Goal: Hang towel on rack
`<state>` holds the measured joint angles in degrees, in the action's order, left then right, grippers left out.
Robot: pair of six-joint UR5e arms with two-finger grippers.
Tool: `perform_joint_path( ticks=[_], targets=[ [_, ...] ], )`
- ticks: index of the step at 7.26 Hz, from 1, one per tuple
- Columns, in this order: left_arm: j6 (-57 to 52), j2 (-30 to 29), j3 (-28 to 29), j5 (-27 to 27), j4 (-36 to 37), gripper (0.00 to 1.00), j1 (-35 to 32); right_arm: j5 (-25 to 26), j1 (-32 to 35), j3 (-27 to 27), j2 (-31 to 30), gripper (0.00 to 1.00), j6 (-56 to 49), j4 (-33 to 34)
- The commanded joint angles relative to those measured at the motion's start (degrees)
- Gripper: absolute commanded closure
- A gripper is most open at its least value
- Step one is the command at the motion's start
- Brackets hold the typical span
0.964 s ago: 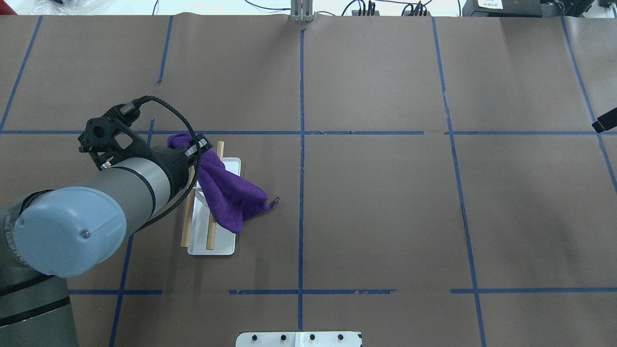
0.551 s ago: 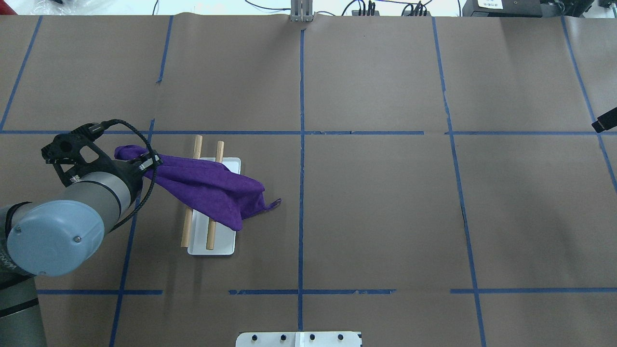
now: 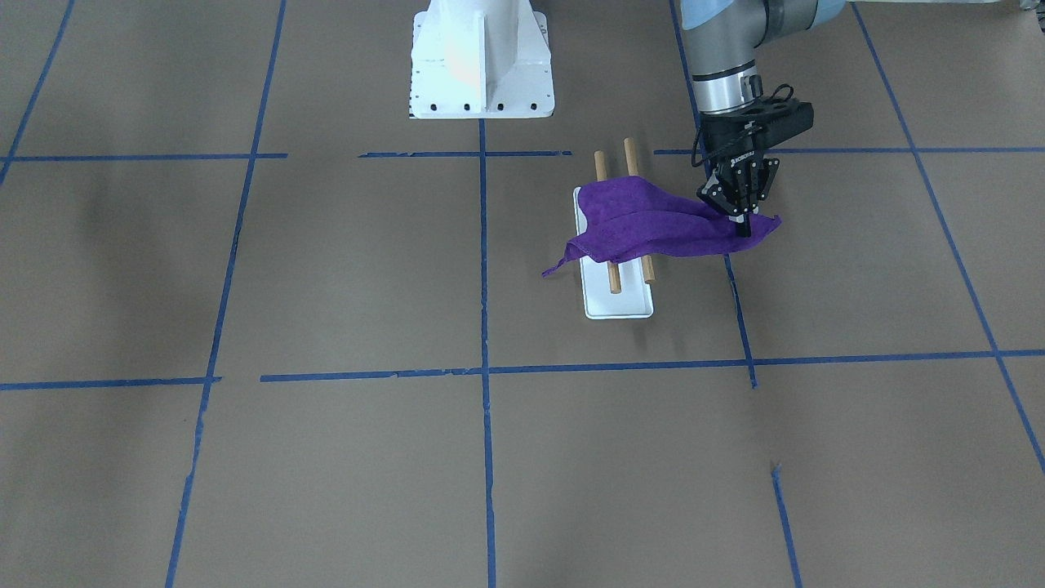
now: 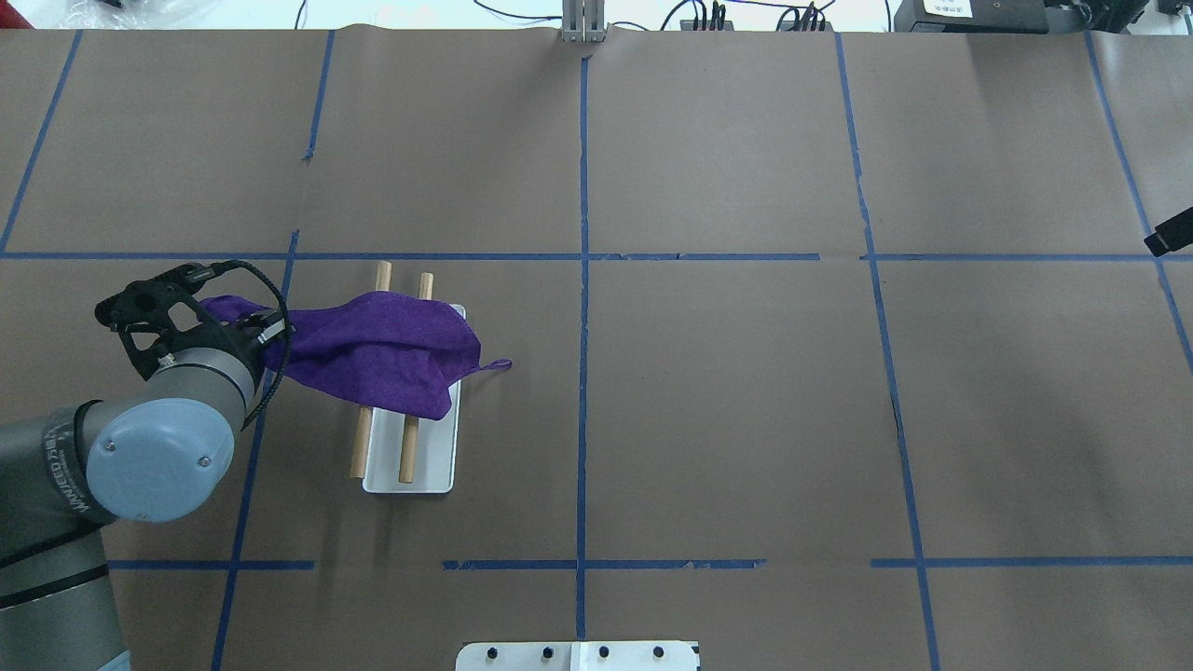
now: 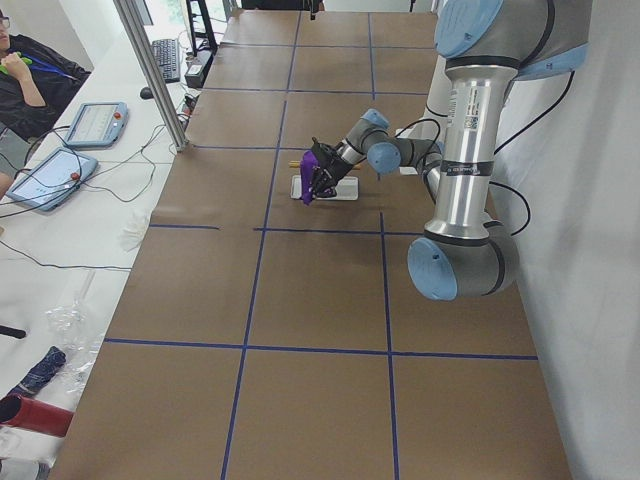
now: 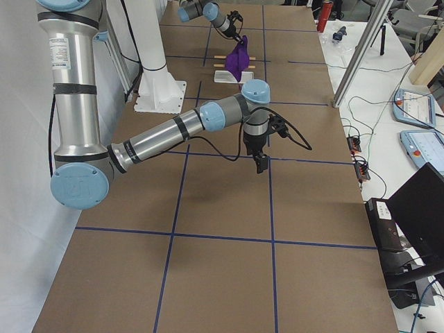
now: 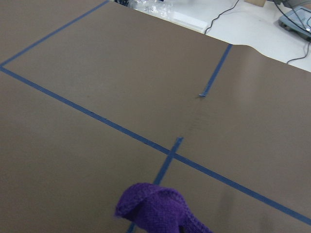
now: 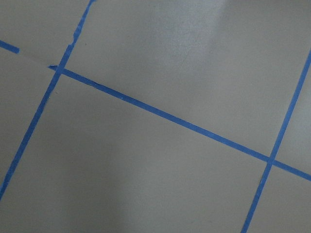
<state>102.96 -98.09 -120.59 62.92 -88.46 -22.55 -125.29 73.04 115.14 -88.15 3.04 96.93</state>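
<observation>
The purple towel (image 4: pixel 373 349) lies draped across both brown dowel rods (image 4: pixel 406 447) of the rack, whose white base (image 4: pixel 438 471) sits on the table. My left gripper (image 4: pixel 252 321) is shut on the towel's left end, just left of the rack, and holds it low above the table. In the front-facing view the gripper (image 3: pixel 740 220) pinches the towel (image 3: pixel 653 224) to the right of the rack (image 3: pixel 616 306). The left wrist view shows only a towel tip (image 7: pixel 155 211). My right gripper (image 6: pixel 261 164) hangs over bare table far from the rack; I cannot tell whether it is open or shut.
The white robot pedestal (image 3: pixel 482 73) stands at the table's near edge, beside the rack. Blue tape lines cross the brown table cover. Cables, tablets and a metal post (image 5: pixel 150 75) lie beyond the far edge.
My left gripper moved left, off the rack, and lower, pulling the towel with it. The towel now spreads across both rods, and its right hanging end has been drawn up.
</observation>
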Motion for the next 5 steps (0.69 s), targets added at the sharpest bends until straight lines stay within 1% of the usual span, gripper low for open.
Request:
perform_joint_path(
  ticks=[1,2,3,4,5],
  targets=[
    [-6.84,-3.41,-0.17,0.54,0.04,1.00,-0.12,0.05,0.00,-0.17,0.00,0.00,0.03,-0.16],
    [-7.16,-3.42,0.26,0.54,0.04,0.98,-0.12,-0.04,0.00,-0.61,0.00,0.00,0.03,-0.25],
    [-7.25,-3.59,0.09,0.98,0.04,0.48,-0.12,-0.12,0.00,-0.88,0.00,0.00,0.03,-0.34],
    [-7.34,-3.86,0.27,1.24,0.04,0.00,-0.12,-0.04,0.00,-0.88,0.00,0.00,0.03,-0.34],
    [-7.95,-4.03,-0.25,1.68,0.04,0.00,-0.39,0.05,-0.09,-1.14,0.00,0.00,0.21,-0.34]
  ],
)
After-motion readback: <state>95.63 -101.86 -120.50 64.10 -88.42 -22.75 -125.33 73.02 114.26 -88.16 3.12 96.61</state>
